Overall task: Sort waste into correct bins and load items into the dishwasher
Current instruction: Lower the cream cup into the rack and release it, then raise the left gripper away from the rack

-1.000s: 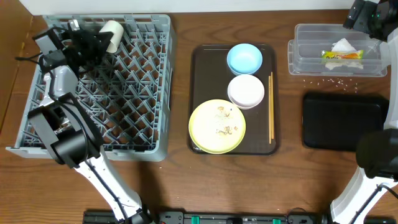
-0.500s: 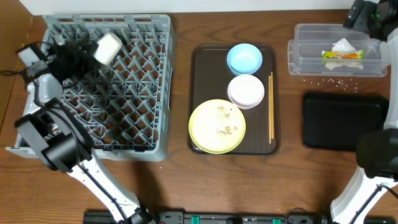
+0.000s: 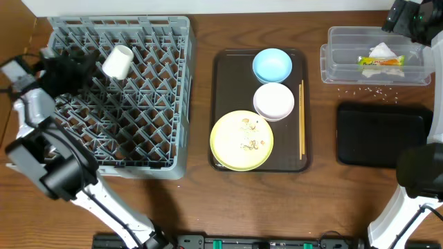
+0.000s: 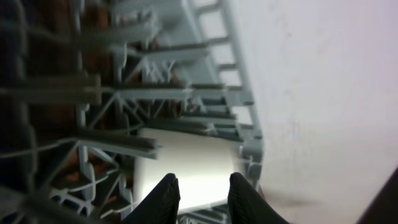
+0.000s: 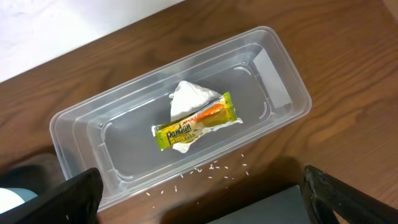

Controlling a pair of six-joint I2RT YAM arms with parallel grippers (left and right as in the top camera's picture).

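Observation:
The white cup [image 3: 118, 62] lies tilted on the pegs at the back left of the grey dishwasher rack [image 3: 185, 104]. My left gripper [image 3: 83, 68] sits just left of it, slightly open and holding nothing. In the left wrist view the cup [image 4: 186, 158] shows just beyond the parted fingertips of the left gripper [image 4: 204, 193]. My right gripper [image 5: 202, 196] hangs wide open above the clear tub [image 5: 292, 93], which holds the napkin [image 5: 189, 96] and the snack wrapper [image 5: 193, 124]. Rice crumbs [image 5: 211, 168] lie on the table beside the tub.
A brown tray [image 3: 225, 83] in the middle carries a light blue bowl [image 3: 272, 65], a white bowl [image 3: 274, 101], a yellow plate [image 3: 241, 140] and chopsticks [image 3: 302, 117]. The black tray [image 3: 384, 135] lies in front of the clear tub [image 3: 332, 62].
The left gripper has let go of the cup and drawn back to the left. The cup has dropped from the rack's back edge onto the pegs. The right arm has not moved.

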